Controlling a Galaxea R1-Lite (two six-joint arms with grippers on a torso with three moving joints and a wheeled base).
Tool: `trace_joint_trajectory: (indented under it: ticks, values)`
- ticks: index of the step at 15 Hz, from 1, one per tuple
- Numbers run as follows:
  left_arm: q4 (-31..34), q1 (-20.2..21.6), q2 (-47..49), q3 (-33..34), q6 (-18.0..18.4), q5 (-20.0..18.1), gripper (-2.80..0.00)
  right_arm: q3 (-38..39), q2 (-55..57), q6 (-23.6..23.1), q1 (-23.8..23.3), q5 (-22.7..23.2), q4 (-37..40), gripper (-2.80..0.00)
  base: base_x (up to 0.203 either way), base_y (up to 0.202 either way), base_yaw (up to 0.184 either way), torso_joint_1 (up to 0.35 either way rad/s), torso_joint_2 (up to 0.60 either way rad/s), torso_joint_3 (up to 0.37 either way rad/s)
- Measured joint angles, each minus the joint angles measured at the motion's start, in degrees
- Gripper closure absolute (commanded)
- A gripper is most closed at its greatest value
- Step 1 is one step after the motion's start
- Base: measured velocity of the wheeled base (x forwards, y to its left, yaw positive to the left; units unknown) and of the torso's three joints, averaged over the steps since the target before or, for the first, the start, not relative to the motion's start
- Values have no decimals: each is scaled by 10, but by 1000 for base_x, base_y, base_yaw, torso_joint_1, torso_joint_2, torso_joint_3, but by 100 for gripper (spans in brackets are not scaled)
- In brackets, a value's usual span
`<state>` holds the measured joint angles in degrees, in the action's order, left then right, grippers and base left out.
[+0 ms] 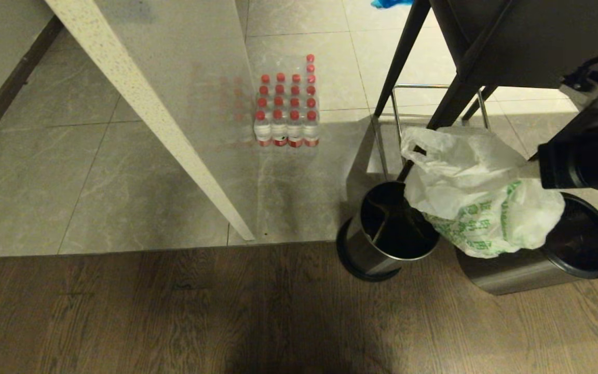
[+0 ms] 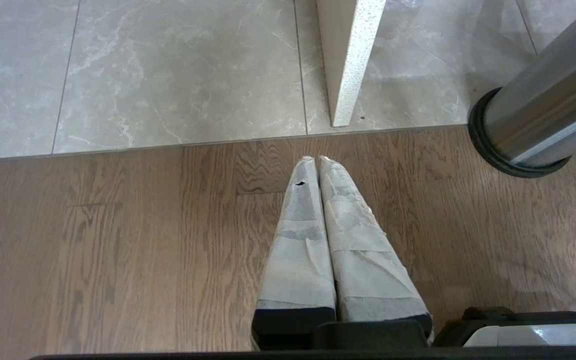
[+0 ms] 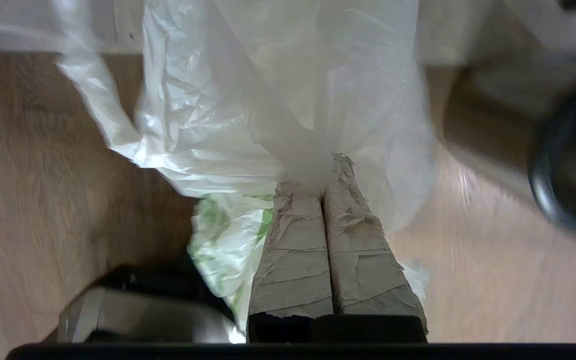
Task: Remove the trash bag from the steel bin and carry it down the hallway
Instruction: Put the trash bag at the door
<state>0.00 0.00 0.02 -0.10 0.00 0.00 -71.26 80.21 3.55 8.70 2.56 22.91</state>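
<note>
The trash bag (image 1: 478,202), thin white plastic with green print, hangs off the floor at the right. My right gripper (image 3: 325,165) is shut on its bunched top. In the head view only the black right arm (image 1: 584,156) shows, beside the bag. The steel bin (image 1: 538,267), black-rimmed, stands under that arm, and the bag's lower end hangs in front of its left rim. A second steel bin (image 1: 382,234) stands just left of the bag, dark inside. My left gripper (image 2: 318,159) is shut and empty above the wooden floor, apart from the second bin (image 2: 538,115).
A white speckled panel (image 1: 148,114) slants across the grey tiles. A pack of red-capped water bottles (image 1: 287,111) sits behind it. Black furniture legs (image 1: 408,62) and a chrome frame (image 1: 434,88) stand just behind the bins. Wooden floor (image 1: 174,311) lies in front.
</note>
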Motion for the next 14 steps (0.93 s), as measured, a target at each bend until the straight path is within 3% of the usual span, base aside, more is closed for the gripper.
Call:
trace_joint_trajectory:
  ticks: [7,14]
  values:
    - [0,0,0,0,0,0,0,293,-277,7,-37,7,-22,0,0,0,0,0,0,0]
    - [0,0,0,0,0,0,0,589,-557,-27,-80,1,-130,0,0,0,0,0,0,0]
